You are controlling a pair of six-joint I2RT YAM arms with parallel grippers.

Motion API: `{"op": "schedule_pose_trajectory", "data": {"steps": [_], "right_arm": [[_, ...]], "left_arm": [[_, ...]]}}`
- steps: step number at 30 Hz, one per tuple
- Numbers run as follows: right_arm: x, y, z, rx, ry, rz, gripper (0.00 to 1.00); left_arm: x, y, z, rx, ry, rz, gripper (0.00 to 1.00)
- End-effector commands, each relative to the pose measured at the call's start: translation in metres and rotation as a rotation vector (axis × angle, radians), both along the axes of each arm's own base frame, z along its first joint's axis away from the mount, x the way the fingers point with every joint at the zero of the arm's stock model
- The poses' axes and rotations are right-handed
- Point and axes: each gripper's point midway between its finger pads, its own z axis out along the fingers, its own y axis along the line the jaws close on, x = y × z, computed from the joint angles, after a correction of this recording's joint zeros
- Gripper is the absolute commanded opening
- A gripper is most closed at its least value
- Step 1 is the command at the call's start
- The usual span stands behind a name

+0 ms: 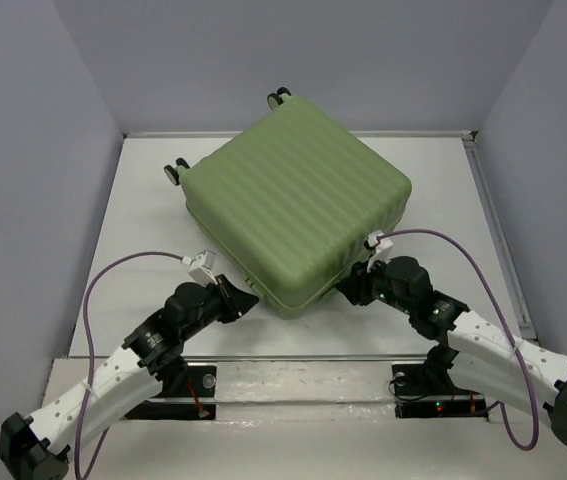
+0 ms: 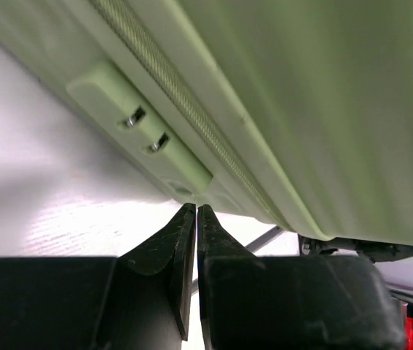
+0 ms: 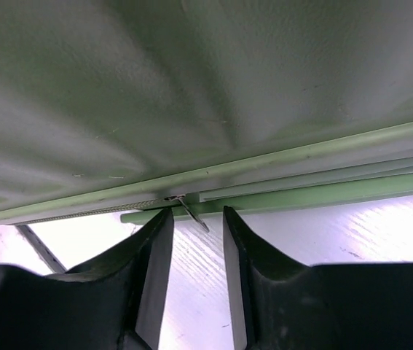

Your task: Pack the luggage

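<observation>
Luggage (image 1: pixel 298 200) is lying closed across the surface (image 1: pixel 143 220). The left gripper (image 2: pixel 196 211), pinched almost shut on nothing, is hovering beside the lock (image 2: pixel 137 127). The right gripper (image 3: pixel 197 219), narrowly parted, is straddling the zipper pull (image 3: pixel 191 213), which likely needs centring before any squeeze.

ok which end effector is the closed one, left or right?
The left end effector: its fingers stand almost together, just a slit between them. The right end effector shows a clear gap, with the zipper pull seen in it.
</observation>
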Motion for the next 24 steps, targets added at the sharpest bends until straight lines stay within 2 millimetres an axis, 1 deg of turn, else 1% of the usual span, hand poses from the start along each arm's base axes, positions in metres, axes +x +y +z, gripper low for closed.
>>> {"op": "schedule_pose_trajectory", "data": {"steps": [1,2,4,6,8,10,11,16,19,20,24], "right_arm": [[0.017,0.013,0.034,0.067,-0.123,0.009,0.34],[0.017,0.014,0.035,0.067,-0.124,0.011,0.33],[0.018,0.014,0.038,0.064,-0.140,0.017,0.29],[0.018,0.014,0.041,0.064,-0.151,0.019,0.30],[0.017,0.013,0.043,0.065,-0.155,0.021,0.35],[0.017,0.013,0.043,0.060,-0.156,0.023,0.44],[0.017,0.012,0.042,0.057,-0.154,0.022,0.44],[0.016,0.013,0.043,0.057,-0.152,0.029,0.44],[0.020,0.013,0.043,0.046,-0.154,0.020,0.43],[0.022,0.013,0.041,0.035,-0.153,0.015,0.43],[0.027,0.016,0.047,0.052,-0.178,0.007,0.34]], "left_arm": [[0.008,-0.004,0.005,-0.024,-0.033,0.086,0.16],[0.008,-0.004,0.003,-0.029,-0.026,0.097,0.16],[0.006,-0.011,0.008,-0.060,-0.040,0.079,0.16],[0.004,-0.016,0.012,-0.072,-0.044,0.065,0.16],[0.004,-0.019,0.013,-0.067,-0.047,0.059,0.16],[0.003,-0.024,0.014,-0.059,-0.046,0.042,0.16],[0.002,-0.025,0.015,-0.055,-0.048,0.041,0.16],[0.001,-0.029,0.017,-0.061,-0.054,0.033,0.16],[0.000,-0.030,0.016,-0.061,-0.054,0.027,0.16],[0.000,-0.032,0.018,-0.065,-0.056,0.023,0.16],[-0.001,-0.035,0.023,-0.072,-0.068,0.011,0.16]]}}
